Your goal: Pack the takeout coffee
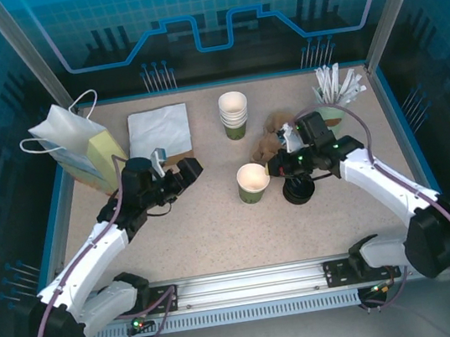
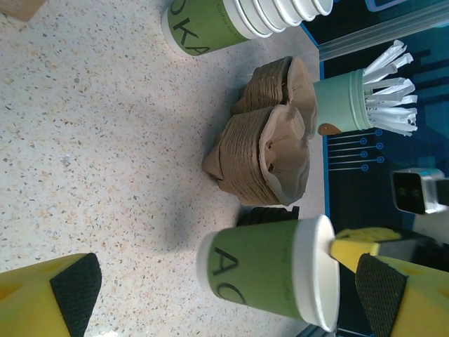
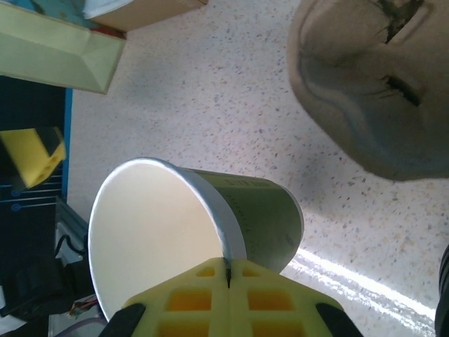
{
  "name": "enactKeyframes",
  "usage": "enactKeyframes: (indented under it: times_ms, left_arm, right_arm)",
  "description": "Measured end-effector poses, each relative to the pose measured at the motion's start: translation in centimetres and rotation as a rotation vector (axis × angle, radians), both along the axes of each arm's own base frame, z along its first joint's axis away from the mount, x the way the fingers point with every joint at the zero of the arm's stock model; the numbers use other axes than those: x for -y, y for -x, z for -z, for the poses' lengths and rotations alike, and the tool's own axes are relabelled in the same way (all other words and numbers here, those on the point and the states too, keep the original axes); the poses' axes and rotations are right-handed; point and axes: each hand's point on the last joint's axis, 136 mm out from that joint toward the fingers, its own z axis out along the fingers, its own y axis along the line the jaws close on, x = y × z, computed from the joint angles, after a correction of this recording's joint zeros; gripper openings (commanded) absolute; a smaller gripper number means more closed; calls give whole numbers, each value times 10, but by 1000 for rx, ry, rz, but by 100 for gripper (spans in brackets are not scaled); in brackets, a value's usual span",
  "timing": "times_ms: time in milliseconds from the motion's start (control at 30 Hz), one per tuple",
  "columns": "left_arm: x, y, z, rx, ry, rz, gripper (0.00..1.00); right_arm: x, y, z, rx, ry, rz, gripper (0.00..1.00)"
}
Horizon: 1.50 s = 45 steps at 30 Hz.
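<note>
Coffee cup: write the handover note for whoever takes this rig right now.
Right gripper: shut on the rim of the coffee cup.
Left gripper: open, empty, just left of the cup.
Cup: mid-table, no lid on it. What look like black lids sit to its right; the paper bag is at far left.
Done: cup gripped.
Left: probably lid on, then cup packed.

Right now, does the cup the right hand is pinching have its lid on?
Off. The cup is open-topped, its pale inside bare and empty; the right hand pinches its rim.
</note>
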Motion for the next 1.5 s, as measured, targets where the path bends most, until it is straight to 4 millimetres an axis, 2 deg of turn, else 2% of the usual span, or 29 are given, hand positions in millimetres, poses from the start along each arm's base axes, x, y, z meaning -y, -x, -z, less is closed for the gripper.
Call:
enactKeyframes:
  times_ms: [300,467,600,800,933,1033,1133,1267,1500]
  left_arm:
    - [3,1,0,0,0,9,97]
    - [3,1,4,-11,-5,9,97]
    - [3,0,8,-24,-10,9,97]
    - [5,0,11,-34,-14,15,97]
    - [6,-1,7,-22,-12,18,97]
    - [8,-2,2,-5,-9,24,97]
    - [11,-2,0,5,-6,32,97]
    - [12,-2,0,7,-5,35,97]
    - [12,-1,0,8,-7,36,97]
  right_arm:
    - [-2,-13,29,-18,40,-6,6]
    - [-2,-12,41,-38,59,-16,11]
    - [-2,-12,43,-33,68,-31,18]
    - [5,-5,49,-45,112,-48,39]
    - [15,-1,36,-15,160,-48,46]
    - [25,-3,19,25,188,-37,47]
    - [40,-2,15,30,225,-12,47]
    - [54,3,23,-5,270,6,46]
    - [57,8,43,-77,296,1,43]
